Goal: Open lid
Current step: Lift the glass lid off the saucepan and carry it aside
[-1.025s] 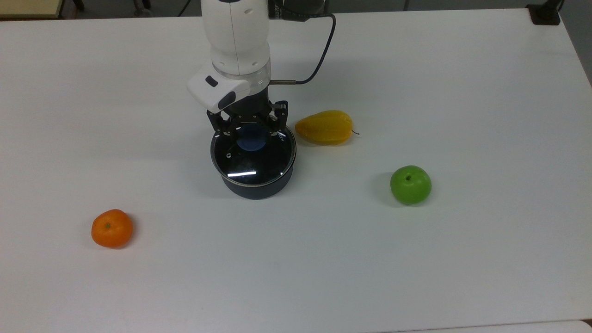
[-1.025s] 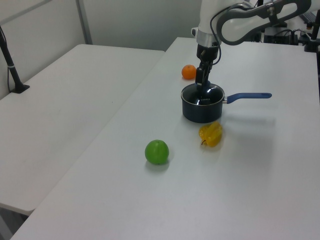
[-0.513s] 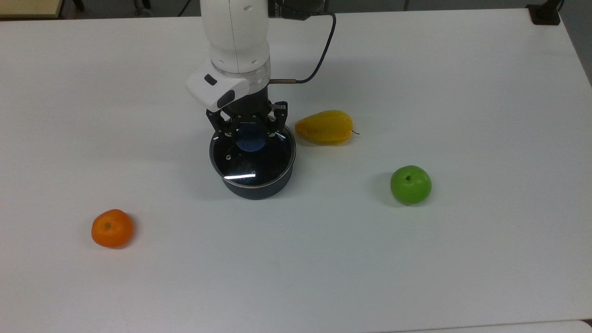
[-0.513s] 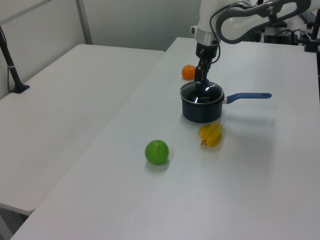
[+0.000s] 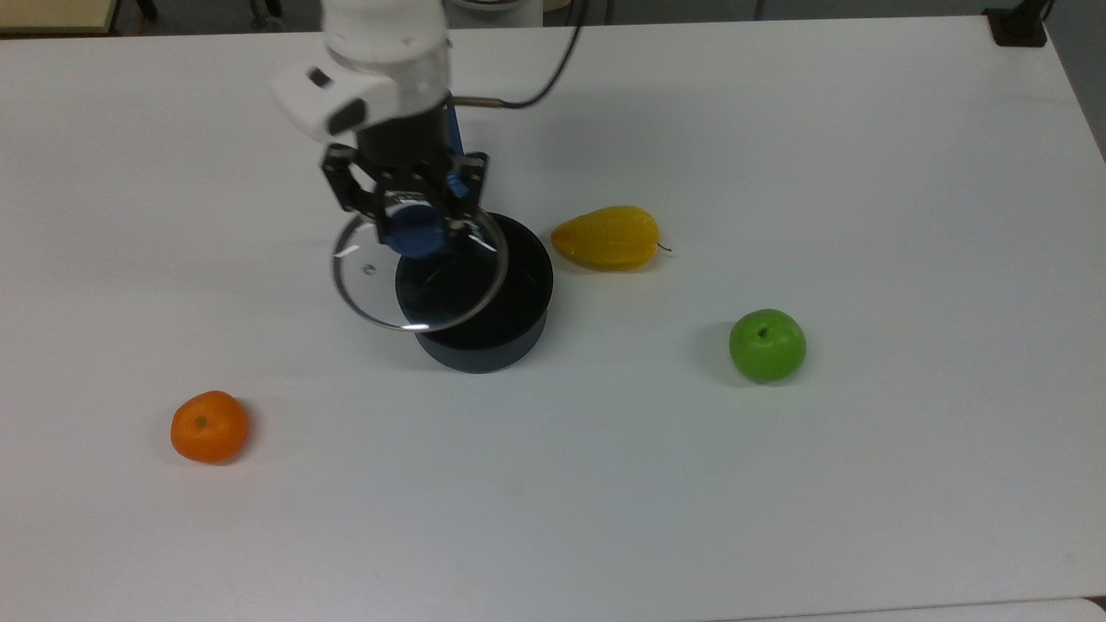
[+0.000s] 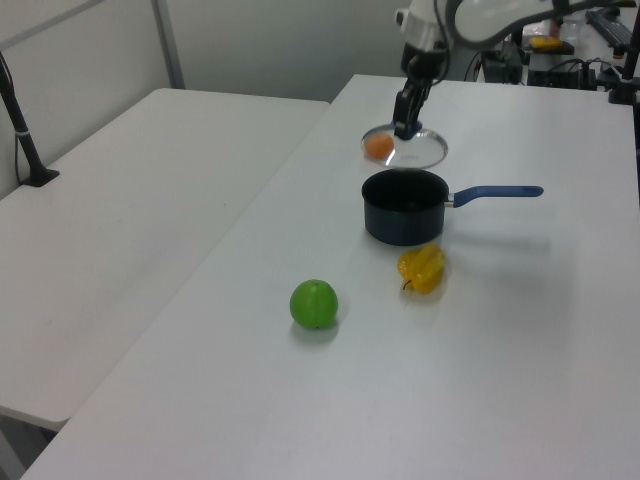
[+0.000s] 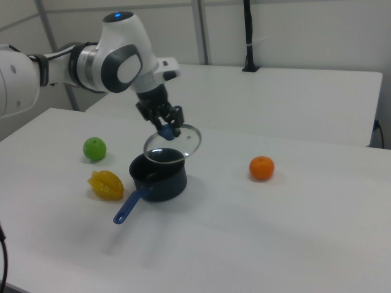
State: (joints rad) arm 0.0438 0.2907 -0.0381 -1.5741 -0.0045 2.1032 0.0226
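Lid (image 5: 406, 281) of clear glass hangs in the air, lifted off the pot (image 5: 479, 320) and held by its blue knob (image 5: 415, 231). The gripper (image 5: 413, 226) reaches down from a white arm (image 5: 380, 43) and its two black fingers are clamped on the knob from either side. In the top view the lid sits over the pot's left part, shifted toward the top view's left, so the pot's right part is uncovered. In the left view the lid (image 6: 405, 147) floats above and beyond the pot (image 6: 404, 206), apart from it. In the right view the lid (image 7: 174, 141) is tilted, just above the pot's (image 7: 159, 177) far rim, with the gripper (image 7: 167, 130) on top.

The pot is dark and stands on a white table (image 5: 778, 484); its long blue handle (image 6: 497, 192) points toward the left view's right. A yellow fruit (image 5: 607, 238) lies just beside the pot, on the top view's right. A green apple (image 5: 767, 345) sits further to the top view's right and nearer the bottom edge, well apart from the pot. An orange (image 5: 209, 426) rests toward the top view's lower left, also well apart. A second white table (image 6: 110, 210) stands beside the first, on the left view's left.
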